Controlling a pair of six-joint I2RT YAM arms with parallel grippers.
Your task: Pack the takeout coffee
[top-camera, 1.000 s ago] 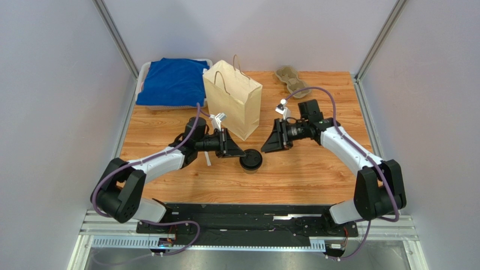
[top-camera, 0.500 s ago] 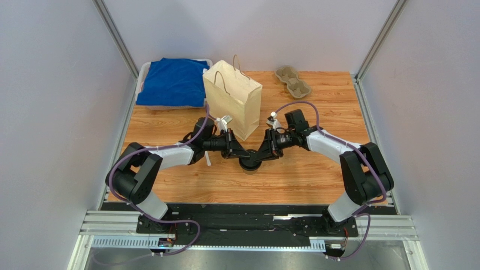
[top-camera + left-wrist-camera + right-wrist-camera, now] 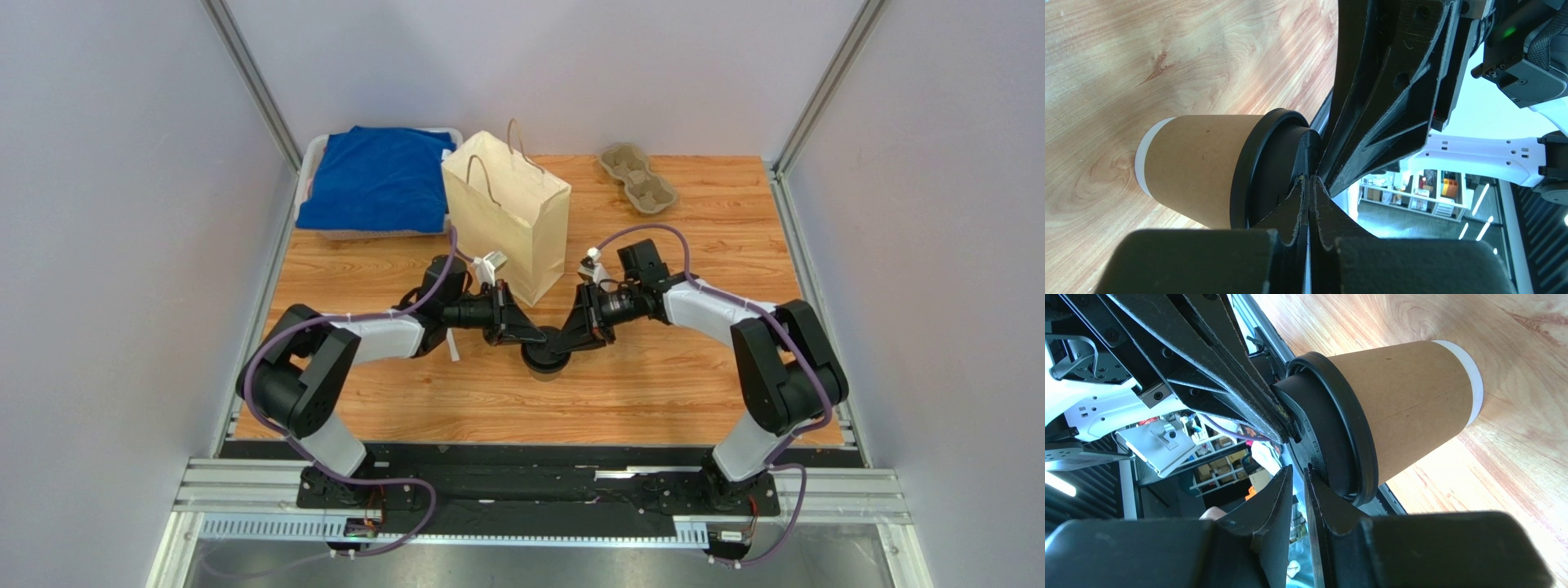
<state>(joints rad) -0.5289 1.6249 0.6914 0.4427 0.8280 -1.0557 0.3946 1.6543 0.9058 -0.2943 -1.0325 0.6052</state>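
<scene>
The takeout coffee (image 3: 546, 355), a brown paper cup with a black lid, stands on the wooden table in front of the paper bag (image 3: 505, 214). My left gripper (image 3: 528, 342) comes in from the left, shut and empty, its tips against the top of the lid (image 3: 1257, 171). My right gripper (image 3: 567, 339) comes in from the right, its jaws almost together with nothing between them, tips also at the lid (image 3: 1333, 429). The cup shows in the left wrist view (image 3: 1198, 165) and the right wrist view (image 3: 1413, 398). The two grippers nearly meet over the lid.
A grey-brown pulp cup tray (image 3: 637, 175) lies at the back right. A blue cloth (image 3: 374, 178) fills a white bin at the back left. A thin white straw (image 3: 451, 347) lies by my left arm. The bag stands upright with its handles up.
A second ago both grippers stood off to either side of the cup. Both have closed in onto the lid. Over the last half second they barely moved.
</scene>
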